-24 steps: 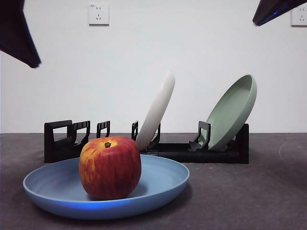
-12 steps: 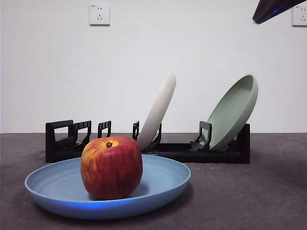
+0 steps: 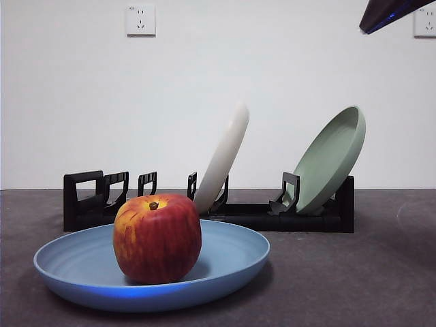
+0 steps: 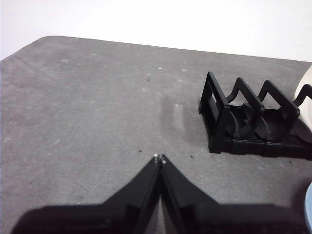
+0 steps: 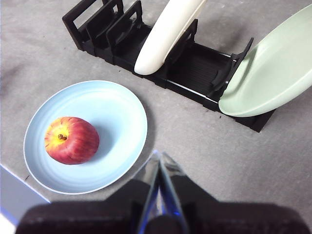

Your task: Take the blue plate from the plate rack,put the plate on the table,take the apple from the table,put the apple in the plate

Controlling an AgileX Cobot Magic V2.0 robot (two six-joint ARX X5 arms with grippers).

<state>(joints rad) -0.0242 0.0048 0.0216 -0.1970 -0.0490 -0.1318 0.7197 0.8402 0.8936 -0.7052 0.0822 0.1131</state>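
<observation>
The apple [image 3: 157,238] sits in the blue plate [image 3: 231,262] at lower left of the front view, on the table [image 3: 354,272]; the task looks finished. Left gripper [image 4: 159,158] and right gripper [image 5: 158,157] are both pressed together, empty; presumably nothing remains.

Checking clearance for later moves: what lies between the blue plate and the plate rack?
Only bare table separates the blue plate from the plate rack, shown in the right wrist view.

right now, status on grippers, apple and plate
Left gripper shut, empty, over bare table. Right gripper shut, empty, high over bare table, right of the blue plate. Apple sits in blue plate, off the plate rack. Nothing in the way.
</observation>
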